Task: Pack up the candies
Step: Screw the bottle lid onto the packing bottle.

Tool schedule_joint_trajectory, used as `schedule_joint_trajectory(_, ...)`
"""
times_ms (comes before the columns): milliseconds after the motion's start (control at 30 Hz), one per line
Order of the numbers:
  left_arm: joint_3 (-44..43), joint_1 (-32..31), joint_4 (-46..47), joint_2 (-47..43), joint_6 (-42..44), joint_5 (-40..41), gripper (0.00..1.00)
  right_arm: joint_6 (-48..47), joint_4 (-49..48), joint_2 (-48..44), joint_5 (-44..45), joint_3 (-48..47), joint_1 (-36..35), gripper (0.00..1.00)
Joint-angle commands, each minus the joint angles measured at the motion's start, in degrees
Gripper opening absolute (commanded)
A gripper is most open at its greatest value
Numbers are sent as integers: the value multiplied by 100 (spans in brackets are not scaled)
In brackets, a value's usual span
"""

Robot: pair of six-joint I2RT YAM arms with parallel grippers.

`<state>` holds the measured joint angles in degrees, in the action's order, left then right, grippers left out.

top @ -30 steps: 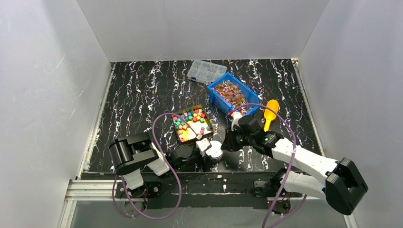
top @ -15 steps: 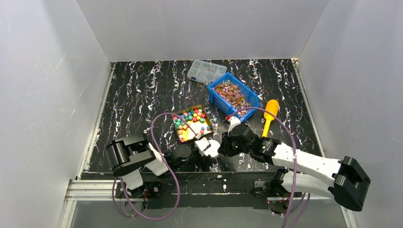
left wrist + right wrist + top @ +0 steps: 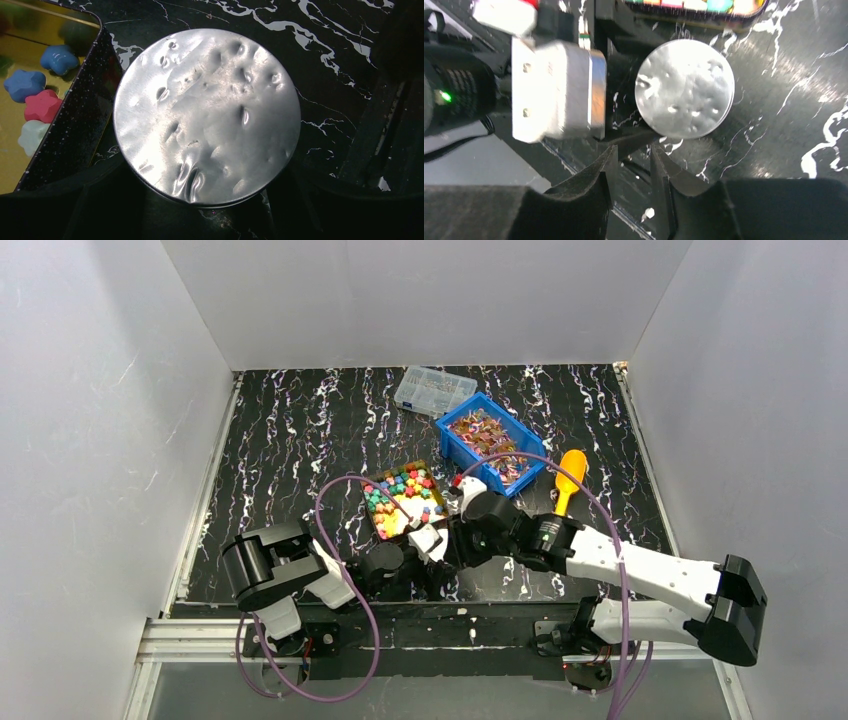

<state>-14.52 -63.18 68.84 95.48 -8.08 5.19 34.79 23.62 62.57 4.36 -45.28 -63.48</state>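
A round tin with a dented silver foil top stands on the black marbled table, with my left gripper shut on it, dark fingers hugging both sides. My right gripper hovers just beside the tin, jaws a little apart with nothing between them. In the top view it covers most of the tin. Chunky coloured candies fill a gold tray whose wall stands just clear of the tin's left. Blue and red pieces show there. Wrapped candies lie in a blue bin.
A clear compartment box sits at the back beside the blue bin. An orange scoop lies right of the bin. My left arm's white wrist block is close to my right fingers. White walls close in three sides.
My right arm has moved a little left and up beside the tin, and its jaws have parted a little. The left arm and tin have stayed put.
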Motion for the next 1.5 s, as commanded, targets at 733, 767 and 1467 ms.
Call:
schedule_joint_trajectory(733, 206, 67, -1220, -125, -40, -64, 37, -1545, -695, 1759, -1333, -863, 1576, 38)
schedule_joint_trajectory(767, 198, 70, -1223, -112, -39, -74, 37, -1544, -726, 1778, -1347, -846, 1595, 38)
schedule_joint_trajectory(1467, 205, 68, -1250, -184, -41, -77, 37, -1589, -1103, 1799, -1723, -166, 1787, 34)
